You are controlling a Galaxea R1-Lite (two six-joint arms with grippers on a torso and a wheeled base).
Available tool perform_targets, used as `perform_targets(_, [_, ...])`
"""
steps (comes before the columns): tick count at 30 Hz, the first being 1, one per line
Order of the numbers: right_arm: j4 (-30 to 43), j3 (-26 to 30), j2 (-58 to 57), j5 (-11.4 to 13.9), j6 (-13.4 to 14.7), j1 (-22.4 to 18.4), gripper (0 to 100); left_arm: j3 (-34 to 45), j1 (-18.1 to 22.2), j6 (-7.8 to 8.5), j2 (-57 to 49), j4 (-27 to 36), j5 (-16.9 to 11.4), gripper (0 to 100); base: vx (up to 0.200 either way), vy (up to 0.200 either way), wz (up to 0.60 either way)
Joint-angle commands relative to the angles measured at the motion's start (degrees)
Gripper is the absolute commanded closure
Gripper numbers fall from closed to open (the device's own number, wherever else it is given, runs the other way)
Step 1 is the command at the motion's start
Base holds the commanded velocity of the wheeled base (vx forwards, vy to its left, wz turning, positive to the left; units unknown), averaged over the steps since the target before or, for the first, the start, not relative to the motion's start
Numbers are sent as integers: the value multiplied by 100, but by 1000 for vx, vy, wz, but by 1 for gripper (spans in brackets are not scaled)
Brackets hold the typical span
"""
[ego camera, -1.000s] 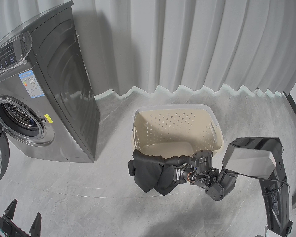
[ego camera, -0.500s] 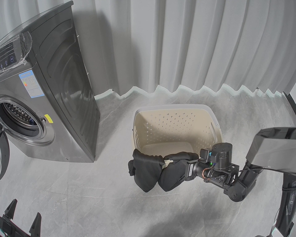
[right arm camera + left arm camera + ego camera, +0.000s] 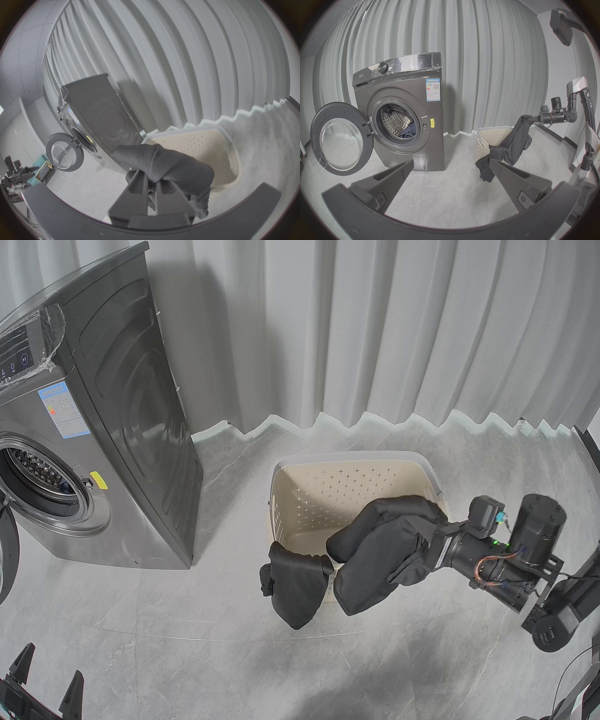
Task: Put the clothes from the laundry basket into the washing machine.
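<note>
Head view: the right hand (image 3: 436, 544), at the near right of the basket (image 3: 350, 458), is closed on a dark garment (image 3: 381, 552) and holds its upper end raised over the basket's near right corner. The lower end hangs over the near rim and down the outside wall. The basket stands on the floor (image 3: 187, 646), right of the washer (image 3: 125, 396) and apart from it, with a curtain (image 3: 375, 327) behind both. The left hand (image 3: 50, 671) sits at the near left, its fingers spread wide and holding nothing. Left wrist view: the left hand (image 3: 451, 162) faces the front of the washer (image 3: 403, 93), whose door (image 3: 340, 137) is swung fully open. A dark cloth (image 3: 407, 131) lies in the drum (image 3: 397, 120). To the right, the garment (image 3: 515, 140) slopes from the right hand (image 3: 532, 118) down to the basket (image 3: 487, 134). Right wrist view: the fingers of the right hand (image 3: 152, 179) stand narrow and pinch a bunched fold of the garment (image 3: 168, 168). Beyond it are the basket (image 3: 200, 147), the washer (image 3: 100, 112) and its open door (image 3: 64, 151).
</note>
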Motion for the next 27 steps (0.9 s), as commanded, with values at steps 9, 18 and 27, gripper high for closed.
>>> perform_targets(9, [1433,-79,-2640,36,-563,646,100,101,-1,-4,-93,-2,7,0,-44,0,0])
perform_targets(18, [1477,9,-2675,89,-555,673,100,101,-1,-22,-93,-2,16,0,-89,0,0])
perform_targets(27, [1451,71,-2649,97,-537,857,100,101,-1,-145,-93,-2,103,0,0,178,0])
